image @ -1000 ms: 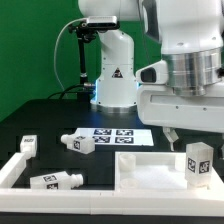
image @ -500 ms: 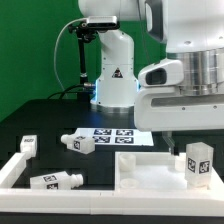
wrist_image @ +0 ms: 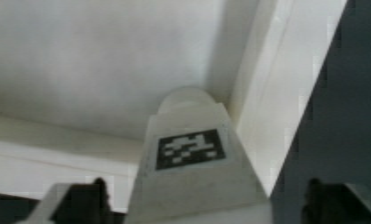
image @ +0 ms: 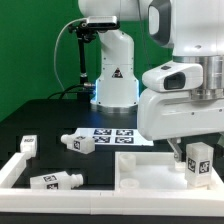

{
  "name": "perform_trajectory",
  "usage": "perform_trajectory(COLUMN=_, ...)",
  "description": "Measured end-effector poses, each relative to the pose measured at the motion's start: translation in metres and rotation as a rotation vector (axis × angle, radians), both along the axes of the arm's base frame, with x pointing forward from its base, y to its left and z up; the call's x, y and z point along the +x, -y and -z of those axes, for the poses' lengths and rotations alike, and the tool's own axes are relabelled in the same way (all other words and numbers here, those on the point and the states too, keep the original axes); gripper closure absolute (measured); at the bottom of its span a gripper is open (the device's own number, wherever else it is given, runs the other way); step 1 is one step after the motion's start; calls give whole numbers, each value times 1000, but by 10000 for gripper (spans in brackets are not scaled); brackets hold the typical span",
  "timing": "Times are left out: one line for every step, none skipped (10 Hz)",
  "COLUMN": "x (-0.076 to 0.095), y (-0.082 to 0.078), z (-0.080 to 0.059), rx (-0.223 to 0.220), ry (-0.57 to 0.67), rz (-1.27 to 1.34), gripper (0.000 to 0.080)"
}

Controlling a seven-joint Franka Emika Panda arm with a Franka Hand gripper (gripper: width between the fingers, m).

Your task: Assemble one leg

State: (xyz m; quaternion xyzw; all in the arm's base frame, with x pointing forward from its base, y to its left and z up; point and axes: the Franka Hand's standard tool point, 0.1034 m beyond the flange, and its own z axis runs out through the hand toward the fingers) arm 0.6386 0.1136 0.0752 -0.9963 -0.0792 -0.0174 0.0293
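Observation:
One leg (image: 198, 163), a short white square post with a tag marker, stands upright on the large white panel (image: 145, 170) at the exterior view's right. My gripper (image: 189, 146) hangs just above it. In the wrist view the leg (wrist_image: 203, 150) rises between my two dark fingers (wrist_image: 82, 203), with a gap on each side. The gripper (wrist_image: 210, 206) is open and straddles the leg without touching it. Three more legs lie loose on the table: one (image: 82, 143) by the marker board, one (image: 56, 181) at the front left, one (image: 28, 146) at the far left.
The marker board (image: 113, 134) lies in front of the robot base (image: 112, 80). A long white border bar (image: 18, 171) runs along the front left. The panel's raised rim (wrist_image: 271, 70) stands close beside the upright leg.
My hand has turned above the upright leg and otherwise barely moved. The legs and the panel have not moved.

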Motion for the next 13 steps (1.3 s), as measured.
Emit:
perform_trajectory(x=0, y=-1, z=0, rx=5, ry=-5, rz=68, gripper=417)
perform_trajectory(x=0, y=1, z=0, rx=5, ry=-7, rz=95, gripper=511)
perform_trajectory(x=0, y=1, z=0, rx=12, ry=-13, rz=192, gripper=511)
perform_trajectory(x=1, y=1, z=0, rx=18, ry=-11, rz=285, gripper=511)
perform_trajectory(x=0, y=1, z=1, rx=26, ry=-4, rz=404, gripper=511)
perform_trajectory(x=-1, y=1, z=2, rx=42, ry=-18, rz=627, gripper=511)
perform_trajectory(x=0, y=2, z=2, rx=73, ry=-46, rz=857, gripper=511)
perform_trajectory(x=0, y=3, z=2, rx=100, ry=-73, rz=1025, gripper=511)
perform_trajectory(x=1, y=5, z=2, rx=129, ry=-97, rz=1124, gripper=511)
perform_trajectory(x=1, y=6, z=1, rx=145, ry=-114, rz=1213, gripper=511)
perform_trajectory(x=0, y=5, z=2, rx=144, ry=-117, rz=1224, gripper=511)
perform_trajectory(x=0, y=5, z=2, rx=144, ry=-116, rz=1204, gripper=511)
perform_trajectory(x=0, y=5, z=2, rx=144, ry=-114, rz=1187, gripper=322)
